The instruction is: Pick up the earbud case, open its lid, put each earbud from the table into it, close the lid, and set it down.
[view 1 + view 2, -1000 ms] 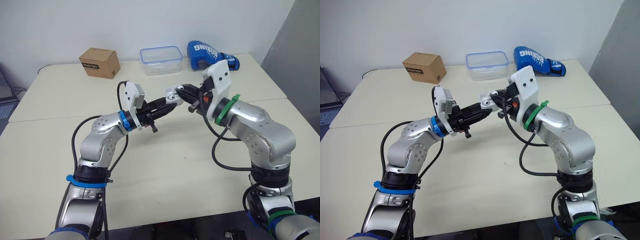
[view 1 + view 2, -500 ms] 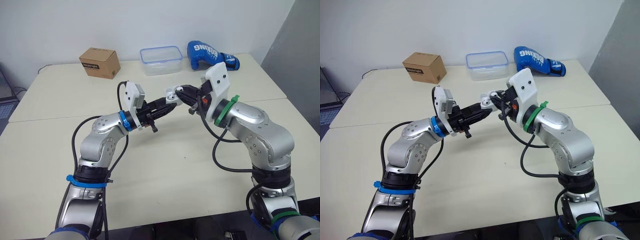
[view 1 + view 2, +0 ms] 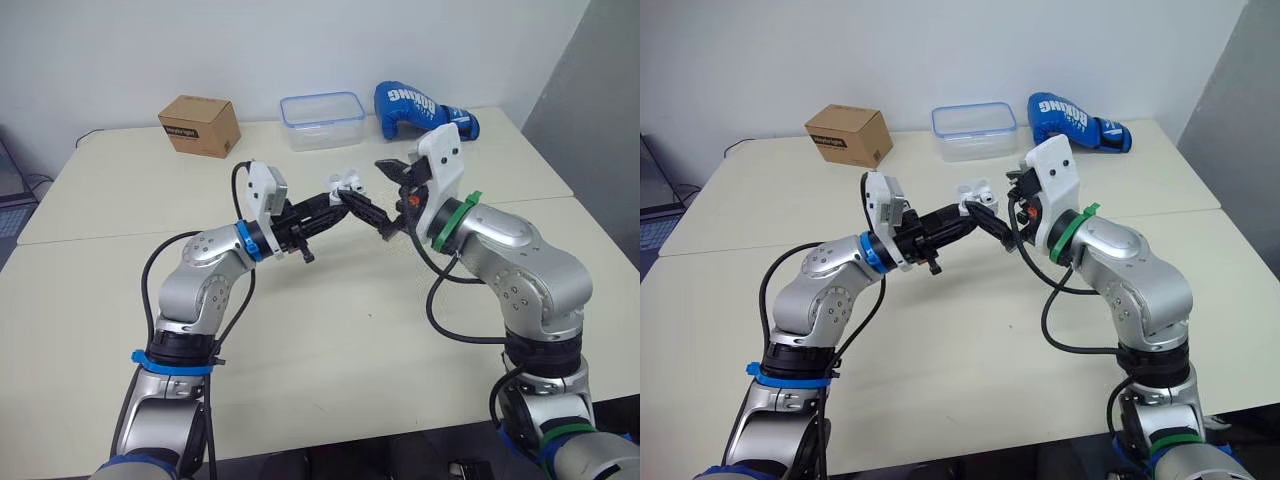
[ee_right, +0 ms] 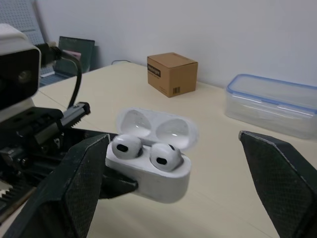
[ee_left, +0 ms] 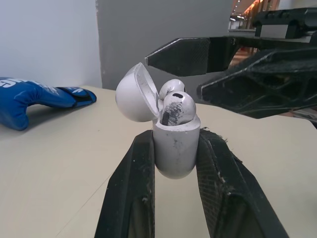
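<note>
Left gripper (image 3: 338,203) is clamped on the lower body of the earbud case (image 4: 153,171), held above the desk (image 3: 330,330) between the arms. Its lid (image 4: 156,124) is hinged back and both earbuds (image 4: 163,154) are seated, while the right gripper (image 3: 378,192) stands spread wide just beside it, holding nothing. Small, light and of smooth hard plastic, the case would probably slip or twist in a pinch, so the flat base sides look the safest hold, and the thin lid wants only a gentle push on its dome.

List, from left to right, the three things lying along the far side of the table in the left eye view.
cardboard box → clear plastic container → blue boxing glove
</note>
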